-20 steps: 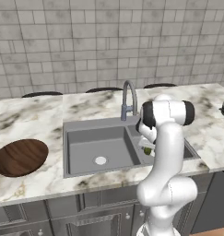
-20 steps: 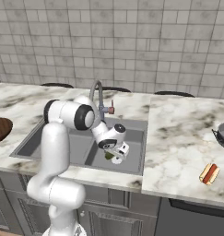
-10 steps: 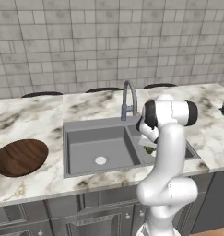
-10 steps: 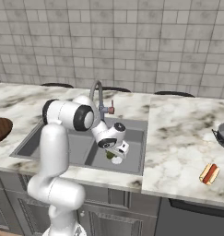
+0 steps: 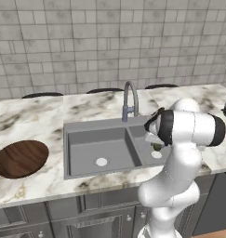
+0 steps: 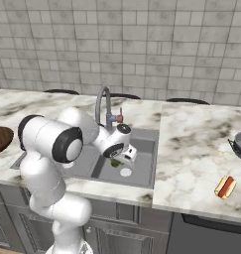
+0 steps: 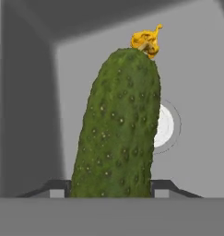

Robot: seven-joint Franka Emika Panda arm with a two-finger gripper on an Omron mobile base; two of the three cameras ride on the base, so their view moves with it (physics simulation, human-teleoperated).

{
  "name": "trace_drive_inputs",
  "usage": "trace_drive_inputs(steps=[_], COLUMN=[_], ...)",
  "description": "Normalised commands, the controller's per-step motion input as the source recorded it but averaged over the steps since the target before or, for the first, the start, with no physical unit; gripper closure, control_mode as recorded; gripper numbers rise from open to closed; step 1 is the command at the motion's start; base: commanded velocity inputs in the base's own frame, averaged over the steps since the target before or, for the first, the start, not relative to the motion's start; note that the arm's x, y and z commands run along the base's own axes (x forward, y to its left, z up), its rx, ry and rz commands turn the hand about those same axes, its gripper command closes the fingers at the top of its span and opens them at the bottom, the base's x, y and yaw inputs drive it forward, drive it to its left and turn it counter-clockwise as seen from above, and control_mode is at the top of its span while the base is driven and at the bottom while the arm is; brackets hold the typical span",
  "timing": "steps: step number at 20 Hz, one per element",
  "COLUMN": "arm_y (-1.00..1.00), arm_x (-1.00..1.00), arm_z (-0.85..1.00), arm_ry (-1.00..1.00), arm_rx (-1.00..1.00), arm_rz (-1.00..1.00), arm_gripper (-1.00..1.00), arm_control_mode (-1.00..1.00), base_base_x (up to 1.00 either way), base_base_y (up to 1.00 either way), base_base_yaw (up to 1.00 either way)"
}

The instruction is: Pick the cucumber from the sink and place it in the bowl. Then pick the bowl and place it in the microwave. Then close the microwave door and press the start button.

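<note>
We see the long white-and-grey marble bench [image 5: 35,116] carrying everything, with the grey matte double-basin sink [image 5: 98,146] sunk into it so that the pincer [image 7: 111,186] has to reach down below the bench surface to work. Far out to the pincer's left, on the bench, the wide shallow dark brown wooden bowl [image 5: 20,158] lies with its grain showing, open side up and ready to receive. In the sink's right basin, the pincer is clamped on the stubby, pebbled dark green cucumber [image 7: 118,129], one dark fingertip pressed to each flank of its lower end. The cucumber runs lengthwise away from the pincer, its shrivelled yellow blossom tip farthest off, well beyond the round white drain [image 7: 165,126]. Whether it has lifted clear of the basin floor we can't quite tell.
</note>
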Motion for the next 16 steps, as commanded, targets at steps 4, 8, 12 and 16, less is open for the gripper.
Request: trace_drive_inputs(steps=[4, 8, 12, 16], arm_y=[0.01, 0.01, 0.0, 0.04], arm_x=[-0.7, -0.61, -0.6, -0.61], arm_z=[1.0, 1.0, 1.0, 1.0], arm_ry=[0.0, 0.0, 0.0, 0.0], arm_rx=[-0.12, -0.11, -0.09, -0.05], arm_rz=[0.0, 0.0, 0.0, 0.0], arm_gripper=[1.0, 1.0, 1.0, 1.0], arm_control_mode=[-1.0, -1.0, -1.0, -1.0], base_base_x=[0.0, 0.0, 0.0, 0.0], base_base_y=[0.0, 0.0, 0.0, 0.0], base_base_yaw=[0.0, 0.0, 0.0, 0.0])
